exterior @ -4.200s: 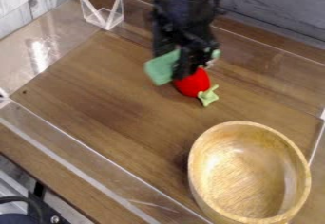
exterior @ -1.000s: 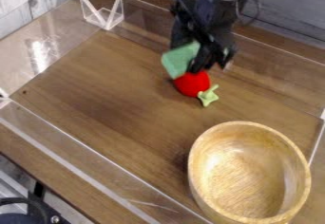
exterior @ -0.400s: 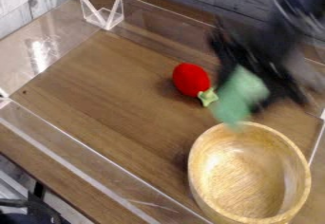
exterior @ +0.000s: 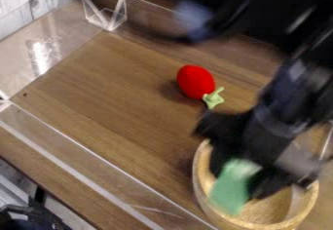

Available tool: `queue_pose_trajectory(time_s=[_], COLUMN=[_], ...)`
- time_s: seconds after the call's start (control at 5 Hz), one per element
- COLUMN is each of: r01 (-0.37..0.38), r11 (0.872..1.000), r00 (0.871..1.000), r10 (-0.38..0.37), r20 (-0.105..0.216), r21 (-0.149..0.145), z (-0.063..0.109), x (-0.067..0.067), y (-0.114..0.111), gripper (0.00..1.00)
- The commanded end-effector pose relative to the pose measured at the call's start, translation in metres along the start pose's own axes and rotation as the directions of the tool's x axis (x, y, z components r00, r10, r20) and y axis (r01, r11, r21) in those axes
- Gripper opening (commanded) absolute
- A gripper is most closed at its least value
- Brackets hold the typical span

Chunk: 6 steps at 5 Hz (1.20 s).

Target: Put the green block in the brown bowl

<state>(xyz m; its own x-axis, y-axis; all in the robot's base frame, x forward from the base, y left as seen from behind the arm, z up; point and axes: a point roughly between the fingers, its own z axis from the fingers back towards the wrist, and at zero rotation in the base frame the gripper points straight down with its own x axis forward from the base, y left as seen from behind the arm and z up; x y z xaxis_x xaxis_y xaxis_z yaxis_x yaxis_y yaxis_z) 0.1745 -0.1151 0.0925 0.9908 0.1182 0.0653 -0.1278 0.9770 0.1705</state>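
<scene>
Green, flat and matte, the light-green rectangular block (exterior: 237, 186) hangs tilted at the tip of the dark gripper (exterior: 255, 172), right over the near-left part of the large round light-brown wooden bowl (exterior: 307, 203), low against its rim. Fingers appear clamped on the block's upper end, though heavy motion blur makes the contact itself hard to read. By my reckoning the carry is nearly done: the block is over the bowl but not yet let go, so release and withdrawal remain. Up and to the left of the bowl, well apart from it, the red strawberry toy (exterior: 197, 81) lies on the brown wooden tabletop (exterior: 104, 88). The far part of the bowl's rim and some of its inside are hidden behind the smeared arm.
</scene>
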Motion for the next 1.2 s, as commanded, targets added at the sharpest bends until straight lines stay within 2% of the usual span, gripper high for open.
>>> queue_pose_trajectory(time_s=[0.0,0.2,0.4,0.6,0.8,1.0], r01=[0.09,0.201,0.283,0.35,0.368,0.383], r11=[0.992,0.97,0.943,0.916,0.903,0.889], r00=[0.991,0.971,0.951,0.929,0.922,0.916], r10=[-0.08,-0.18,-0.251,-0.312,-0.325,-0.331], r20=[0.108,0.155,0.181,0.198,0.21,0.227], r21=[-0.084,-0.138,-0.175,-0.196,-0.222,-0.251], z=[0.01,0.006,0.007,0.011,0.017,0.02], x=[0.003,0.008,0.019,0.03,0.041,0.044], y=[0.0,-0.003,-0.001,-0.002,-0.003,-0.004], gripper=[0.0,0.0,0.0,0.0,0.0,0.0])
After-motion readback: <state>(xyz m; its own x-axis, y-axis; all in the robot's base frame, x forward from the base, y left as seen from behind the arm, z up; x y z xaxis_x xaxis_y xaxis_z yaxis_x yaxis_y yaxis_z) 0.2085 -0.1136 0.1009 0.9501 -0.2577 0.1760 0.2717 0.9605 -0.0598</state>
